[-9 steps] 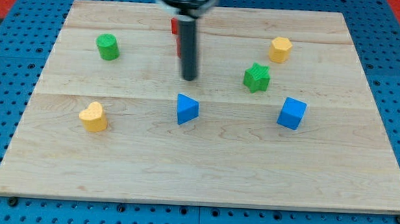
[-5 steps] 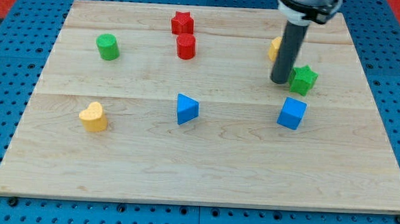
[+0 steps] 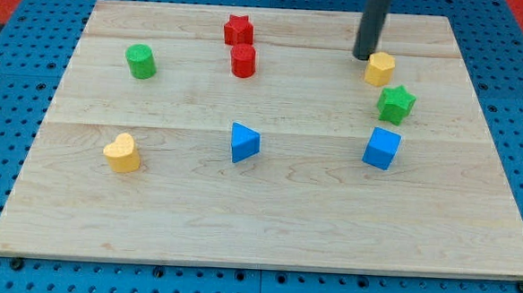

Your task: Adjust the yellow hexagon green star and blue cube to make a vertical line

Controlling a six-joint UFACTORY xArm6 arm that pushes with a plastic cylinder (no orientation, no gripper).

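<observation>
The yellow hexagon (image 3: 379,68) sits near the board's upper right. The green star (image 3: 396,103) lies just below it, slightly to the right. The blue cube (image 3: 381,148) lies below the star, slightly to the left. The three stand in a rough column at the view's right. My tip (image 3: 364,55) is at the hexagon's upper left, touching or nearly touching it.
A red star (image 3: 238,29) and a red cylinder (image 3: 243,61) stand at top centre. A green cylinder (image 3: 140,61) is at upper left, a yellow heart (image 3: 122,152) at lower left, a blue triangle (image 3: 244,142) in the middle. The wooden board (image 3: 266,227) lies on a blue pegboard.
My tip swept right from the board's centre, pushed the green star to the right, then moved up to the hexagon's upper left. The hexagon has shifted slightly right and down.
</observation>
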